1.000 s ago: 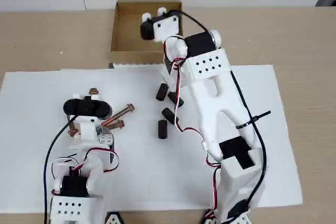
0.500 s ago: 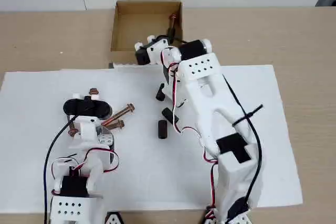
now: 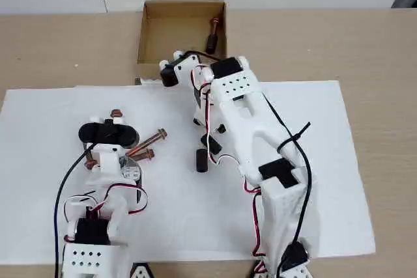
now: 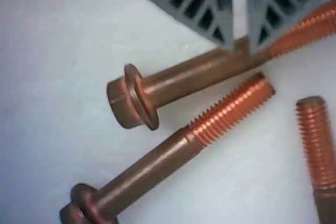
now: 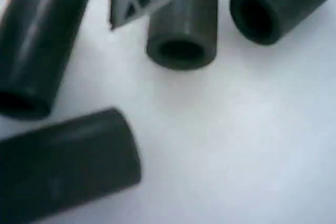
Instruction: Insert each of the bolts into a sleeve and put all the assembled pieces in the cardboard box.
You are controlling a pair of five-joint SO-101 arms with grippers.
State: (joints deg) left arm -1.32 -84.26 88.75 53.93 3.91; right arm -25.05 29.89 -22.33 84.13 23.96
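Bolts (image 4: 178, 80) lie loose under left pincer (image 4: 240, 34), nearly pressed together, empty; right pincer (image 3: 172, 68), grip impossible to tell, over sleeves (image 5: 181, 30), seemingly staged for pairing. One assembled piece (image 3: 212, 32) in cardboard box (image 3: 169, 30), upper centre.

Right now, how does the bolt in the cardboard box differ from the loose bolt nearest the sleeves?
The boxed bolt carries a dark sleeve on its shank, while the loose bolt is bare. The boxed bolt lies inside the cardboard box beside a side wall, while the loose bolt lies on the white paper. Both are copper-coloured and lie flat.
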